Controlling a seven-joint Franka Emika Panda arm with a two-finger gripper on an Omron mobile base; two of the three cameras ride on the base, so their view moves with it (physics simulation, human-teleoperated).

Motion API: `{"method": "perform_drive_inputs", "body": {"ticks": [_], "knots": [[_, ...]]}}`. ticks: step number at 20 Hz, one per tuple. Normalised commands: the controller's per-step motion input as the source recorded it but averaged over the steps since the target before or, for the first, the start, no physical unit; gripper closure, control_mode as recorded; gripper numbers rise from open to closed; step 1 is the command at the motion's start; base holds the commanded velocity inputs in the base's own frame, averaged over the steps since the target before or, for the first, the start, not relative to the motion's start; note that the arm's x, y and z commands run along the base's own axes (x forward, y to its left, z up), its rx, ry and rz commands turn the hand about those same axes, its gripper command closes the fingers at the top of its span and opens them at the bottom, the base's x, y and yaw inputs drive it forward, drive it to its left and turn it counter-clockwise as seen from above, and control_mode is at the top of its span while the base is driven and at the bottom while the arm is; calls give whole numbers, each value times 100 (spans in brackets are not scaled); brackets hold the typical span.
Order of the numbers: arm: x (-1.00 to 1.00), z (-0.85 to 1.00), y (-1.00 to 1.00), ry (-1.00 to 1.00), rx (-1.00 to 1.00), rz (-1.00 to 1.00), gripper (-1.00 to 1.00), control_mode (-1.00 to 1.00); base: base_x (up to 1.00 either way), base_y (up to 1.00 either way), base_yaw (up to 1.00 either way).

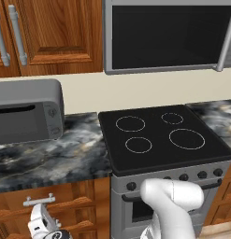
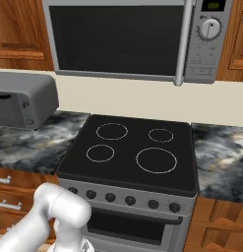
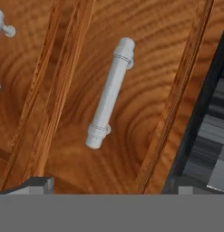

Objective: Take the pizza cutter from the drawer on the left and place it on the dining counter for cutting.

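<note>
The drawer [image 3: 131, 90] is closed, and in the hand view its reddish-brown wooden front with raised edges lies straight ahead of the gripper [image 3: 109, 183]. The short silver bar handle [image 3: 109, 93] runs on a slant across the middle of that view, and it is apart from the two dark finger tips, which stand wide apart at the bottom edge, one at each side of the handle's line, with nothing between them. In the left base view the same drawer [image 1: 75, 198] sits under the marbled worktop [image 1: 56, 158], to the left of the stove [image 1: 163, 140], and its handle [image 1: 39, 200] is just above the white hand of the arm, which is low at the bottom left. The pizza cutter cannot be seen, because the drawer is shut. The arm's white elbow [image 1: 175, 198] rises in front of the oven door. On the worktop, to the left, stands a grey toaster oven [image 1: 25, 112]. The black stove top carries four white ring marks and a row of dark knobs below them. Above the stove hangs a microwave [image 2: 137, 39] with a dark window, and wooden cabinet doors [image 1: 51, 32] with long vertical handles are beside it.
</note>
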Motion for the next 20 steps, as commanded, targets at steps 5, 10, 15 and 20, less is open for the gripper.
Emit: {"method": "perform_drive_inputs", "body": {"ticks": [5,10,15,20], "knots": [[13,-34,21,-13,0,0,-100,-100,0,0,0],[8,-29,2,-8,11,2,-100,-100,0,0,0],[4,-24,0,-7,20,4,-100,-100,0,0,0],[12,-3,0,-7,11,1,-100,-100,0,0,0]]}}
